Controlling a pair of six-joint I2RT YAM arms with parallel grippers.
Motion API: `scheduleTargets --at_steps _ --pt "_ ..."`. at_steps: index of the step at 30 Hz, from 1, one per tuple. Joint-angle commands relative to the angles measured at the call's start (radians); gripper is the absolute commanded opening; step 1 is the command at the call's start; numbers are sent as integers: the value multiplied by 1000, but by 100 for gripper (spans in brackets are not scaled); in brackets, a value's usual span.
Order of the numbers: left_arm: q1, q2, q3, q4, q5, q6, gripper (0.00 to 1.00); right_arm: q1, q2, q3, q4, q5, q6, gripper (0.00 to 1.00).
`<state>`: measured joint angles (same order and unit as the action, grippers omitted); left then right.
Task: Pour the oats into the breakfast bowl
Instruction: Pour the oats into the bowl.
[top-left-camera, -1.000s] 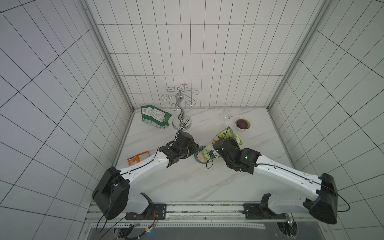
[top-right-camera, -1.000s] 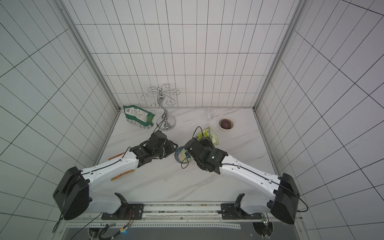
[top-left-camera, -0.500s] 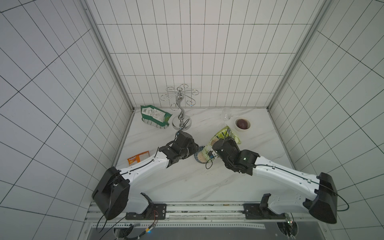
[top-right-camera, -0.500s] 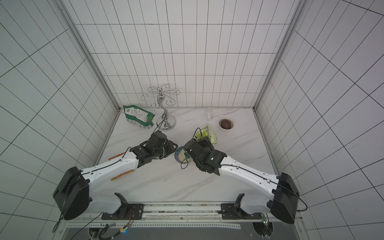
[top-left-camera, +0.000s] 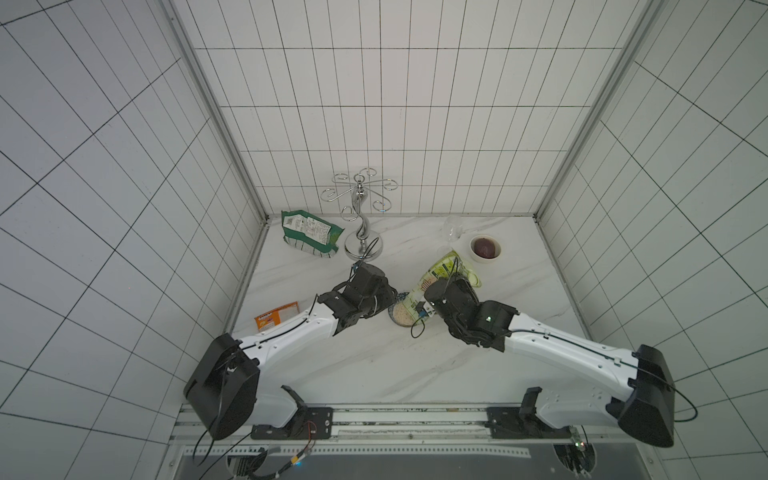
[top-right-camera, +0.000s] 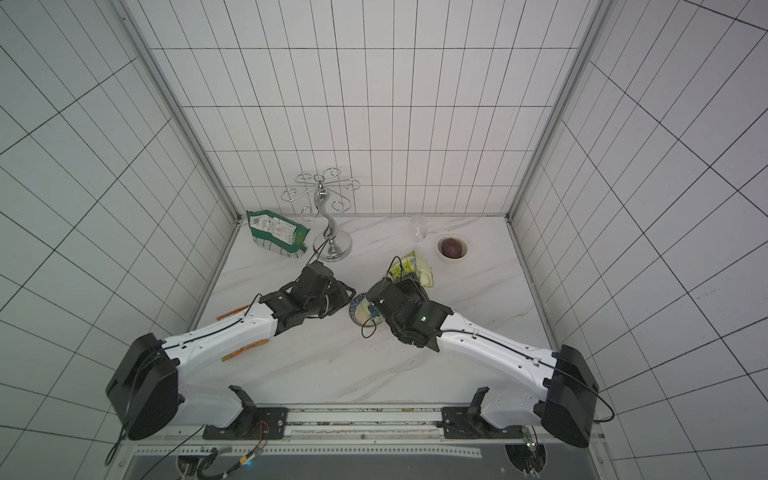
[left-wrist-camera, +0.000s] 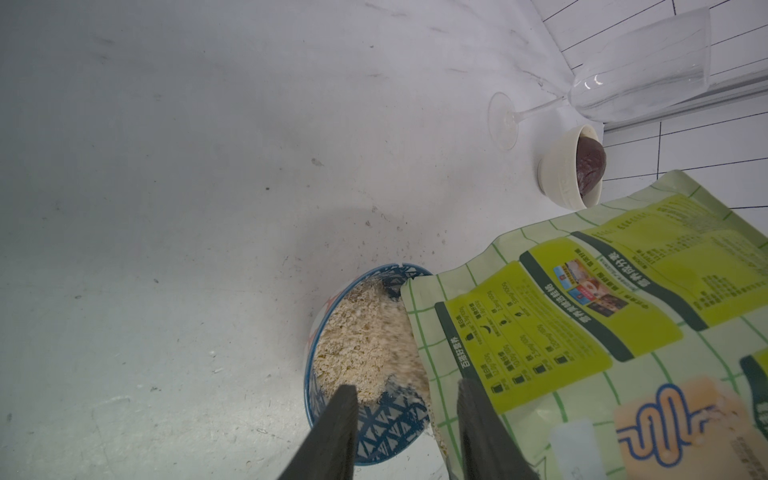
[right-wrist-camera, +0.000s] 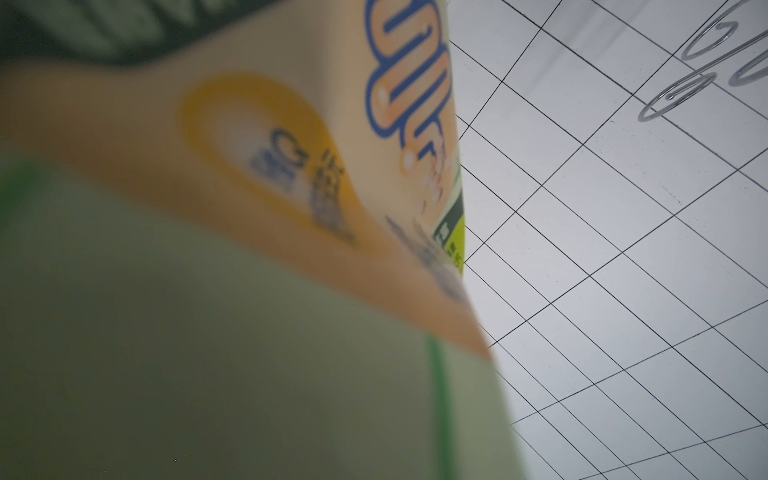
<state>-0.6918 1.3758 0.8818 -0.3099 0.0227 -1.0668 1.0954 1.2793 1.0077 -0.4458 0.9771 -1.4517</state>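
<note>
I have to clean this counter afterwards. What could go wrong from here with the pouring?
Overfilling: the oats only partly fill the bowl so far, but the pouch in the right gripper is tipped over it, so flakes may spill onto the counter. In a top view the pouch's far end looks close to the glass; righting it could knock that over.

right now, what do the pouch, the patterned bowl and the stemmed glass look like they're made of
pouch: flexible printed plastic film, probably laminated, with a slight sheen. It bends and creases where it is tilted.
patterned bowl: likely glazed ceramic. It looks rigid and glossy, with painted blue-and-white triangles.
stemmed glass: glass or clear hard plastic, see-through with bright highlights. The look does not settle which.
</note>
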Motion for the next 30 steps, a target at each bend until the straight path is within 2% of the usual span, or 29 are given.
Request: scheduleTargets --at_steps 1,30 --pt "3 5 -7 14 -16 -4 42 9 -24 19 130 136 -8 0" --pt "3 4 -14 15 -18 -9 42 17 -12 -8 215 159 -79 0"
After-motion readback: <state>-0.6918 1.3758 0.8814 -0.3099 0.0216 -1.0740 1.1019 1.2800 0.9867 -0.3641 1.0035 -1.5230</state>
